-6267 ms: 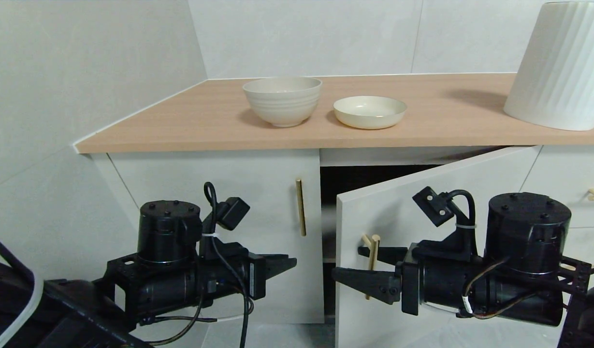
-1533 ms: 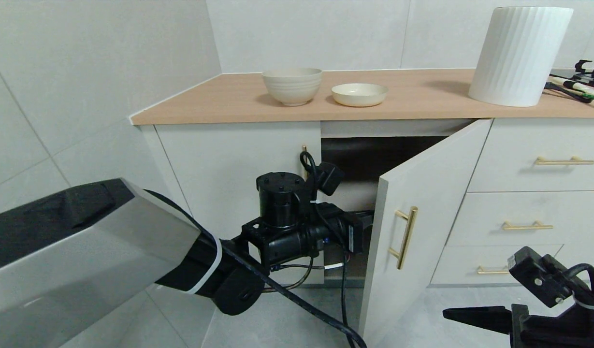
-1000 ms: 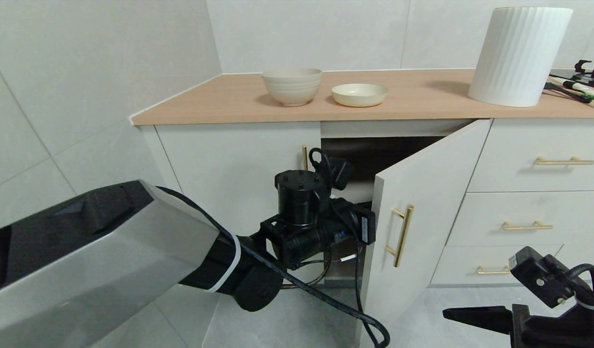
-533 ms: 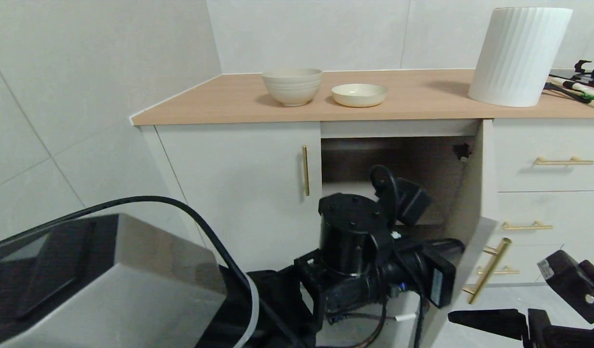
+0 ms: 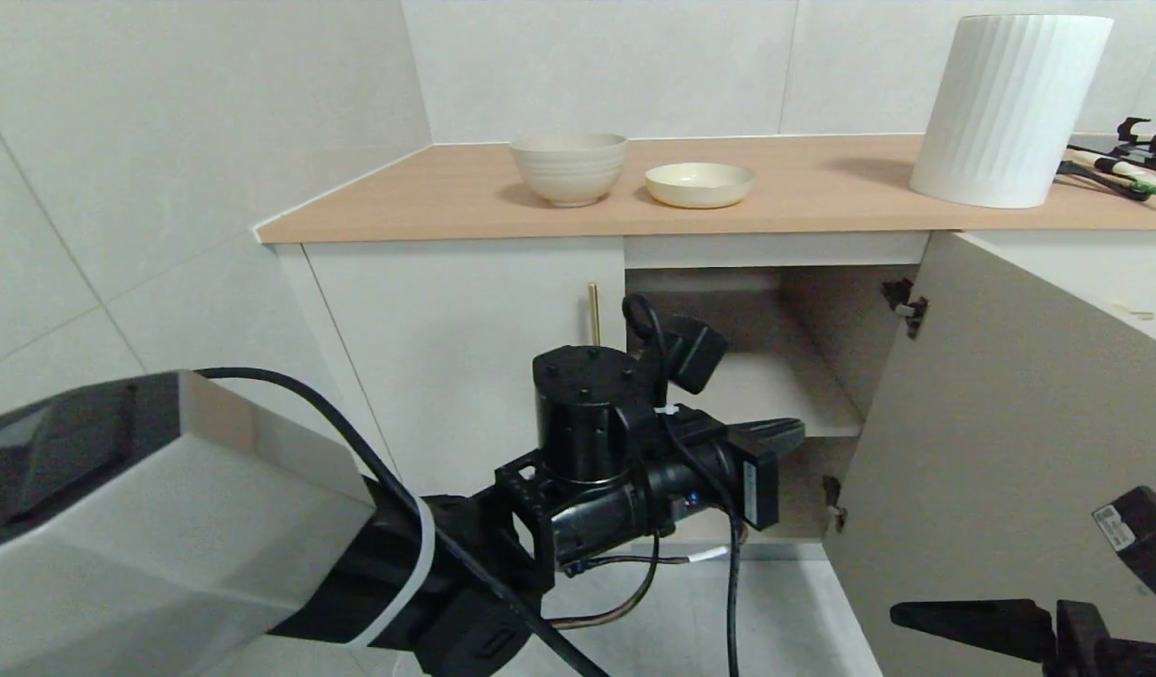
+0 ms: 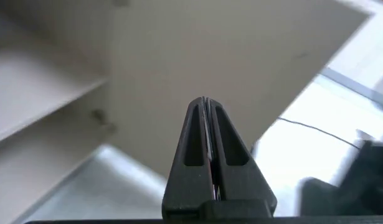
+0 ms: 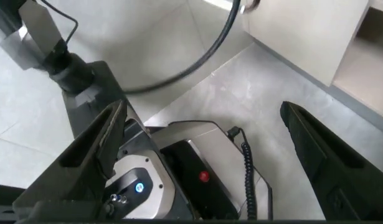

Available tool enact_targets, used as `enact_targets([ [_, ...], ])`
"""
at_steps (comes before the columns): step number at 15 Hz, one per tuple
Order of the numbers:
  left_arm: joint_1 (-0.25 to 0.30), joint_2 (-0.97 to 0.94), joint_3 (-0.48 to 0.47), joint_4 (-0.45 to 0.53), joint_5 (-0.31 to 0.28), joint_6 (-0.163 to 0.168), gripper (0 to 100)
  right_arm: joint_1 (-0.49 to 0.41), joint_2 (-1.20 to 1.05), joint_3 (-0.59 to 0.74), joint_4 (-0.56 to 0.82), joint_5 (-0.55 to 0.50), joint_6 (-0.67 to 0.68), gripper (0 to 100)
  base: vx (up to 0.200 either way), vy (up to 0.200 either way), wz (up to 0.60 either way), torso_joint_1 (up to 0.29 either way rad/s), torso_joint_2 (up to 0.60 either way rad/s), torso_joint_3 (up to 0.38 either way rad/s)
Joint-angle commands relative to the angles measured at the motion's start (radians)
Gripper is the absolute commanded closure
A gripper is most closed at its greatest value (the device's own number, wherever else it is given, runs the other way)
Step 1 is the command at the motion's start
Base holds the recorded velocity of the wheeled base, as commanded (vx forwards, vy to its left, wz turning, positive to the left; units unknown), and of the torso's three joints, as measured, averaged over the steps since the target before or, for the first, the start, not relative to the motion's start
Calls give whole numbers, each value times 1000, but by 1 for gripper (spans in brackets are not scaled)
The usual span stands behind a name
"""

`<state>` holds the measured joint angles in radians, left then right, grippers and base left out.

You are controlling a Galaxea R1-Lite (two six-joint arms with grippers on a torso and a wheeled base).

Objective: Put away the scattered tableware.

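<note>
Now the cupboard door stands wide open, baring the shelf inside. Both pieces of tableware sit on the worktop above the cupboard — the ribbed bowl toward the left, the shallow dish just beside it, not touching. The left pincer, fingers pressed together and empty, hangs level with the shelf, so the bowl lies up and beyond it. The right pincer is spread and empty, off to the right — well apart from both. By that, the left arm looks nearer for a first pick.
</note>
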<state>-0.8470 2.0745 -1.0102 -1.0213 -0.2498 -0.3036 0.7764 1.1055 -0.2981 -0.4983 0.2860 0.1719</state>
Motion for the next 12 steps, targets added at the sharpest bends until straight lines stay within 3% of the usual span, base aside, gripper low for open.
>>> enact_targets([
  [1,89,-63,67,1,33,1,100,-42,50,-38,18,-25,3,0,0,0,0,0,0,0],
  [4,272,-220,225,3,52,4,100,-106,151,-184,147,-174,3,0,0,0,0,0,0,0],
  [7,387,-419,372,21,46,6,100,-112,267,-322,153,-189,-2,0,0,0,0,0,0,0],
  [9,431,-539,407,118,47,6,100,-112,309,-381,155,-199,-49,0,0,0,0,0,0,0],
  [12,491,-698,381,366,47,6,100,-117,390,-533,156,-284,-57,0,0,0,0,0,0,0],
])
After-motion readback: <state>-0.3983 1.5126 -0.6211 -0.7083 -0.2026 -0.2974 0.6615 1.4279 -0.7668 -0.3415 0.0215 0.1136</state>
